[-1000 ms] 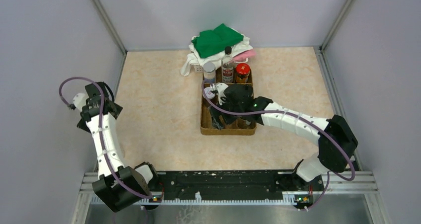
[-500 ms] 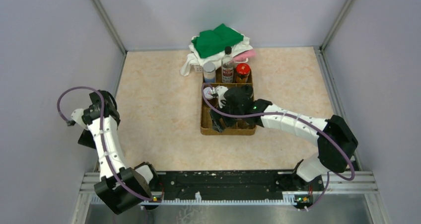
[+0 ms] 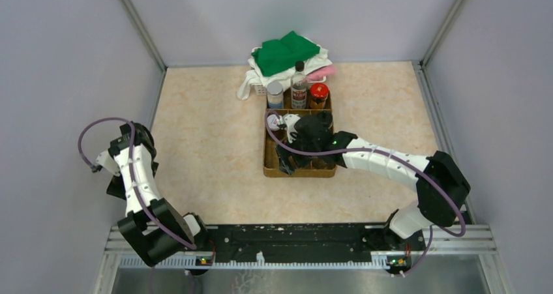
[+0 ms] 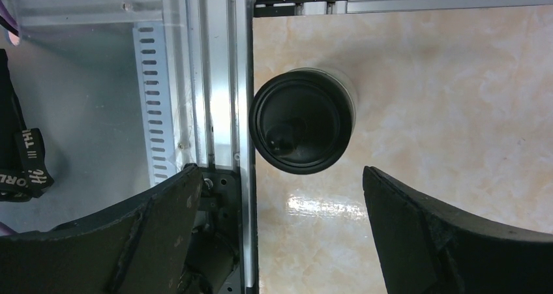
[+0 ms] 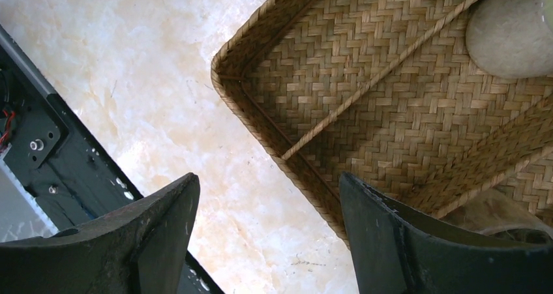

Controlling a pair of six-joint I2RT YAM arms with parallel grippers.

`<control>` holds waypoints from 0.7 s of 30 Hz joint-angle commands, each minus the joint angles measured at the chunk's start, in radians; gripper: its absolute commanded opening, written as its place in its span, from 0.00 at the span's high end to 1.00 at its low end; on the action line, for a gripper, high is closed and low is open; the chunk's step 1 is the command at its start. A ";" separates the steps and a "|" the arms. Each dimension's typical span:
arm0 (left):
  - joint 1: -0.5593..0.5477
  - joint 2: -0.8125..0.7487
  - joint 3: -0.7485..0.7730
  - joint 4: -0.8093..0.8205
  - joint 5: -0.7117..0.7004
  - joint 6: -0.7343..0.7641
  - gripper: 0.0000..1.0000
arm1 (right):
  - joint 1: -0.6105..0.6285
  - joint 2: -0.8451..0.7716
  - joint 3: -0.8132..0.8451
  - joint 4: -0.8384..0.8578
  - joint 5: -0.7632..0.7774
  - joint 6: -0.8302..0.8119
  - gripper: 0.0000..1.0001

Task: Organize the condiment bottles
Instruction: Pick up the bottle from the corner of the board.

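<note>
Three condiment bottles stand in the far row of the brown divided tray [image 3: 269, 170]: a grey-lidded jar [image 3: 275, 93], a tall clear black-capped bottle [image 3: 299, 85] and a red-lidded jar [image 3: 318, 95]. A white-lidded one [image 3: 278, 121] sits behind my right wrist. My right gripper [image 3: 287, 162] [image 5: 269, 183] hangs open over the tray's near-left corner [image 5: 228, 79], holding nothing, with a grey lid [image 5: 512, 33] further in. A black-lidded jar [image 4: 302, 121] stands on the table against the left rail. My left gripper [image 3: 119, 180] [image 4: 282, 173] is open just short of it, holding nothing.
A pile of green and white cloths [image 3: 287, 53] lies behind the tray at the back. A metal rail [image 4: 222, 79] runs along the table's left edge beside the black-lidded jar. Grey walls enclose the table on three sides.
My left arm has drawn back toward the near left edge of the table. The right arm has barely shifted over the tray. Both grippers stay open.
</note>
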 commanded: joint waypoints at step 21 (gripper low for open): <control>0.169 0.098 -0.074 0.347 0.181 0.308 0.01 | 0.000 0.027 0.007 0.030 0.030 -0.001 0.22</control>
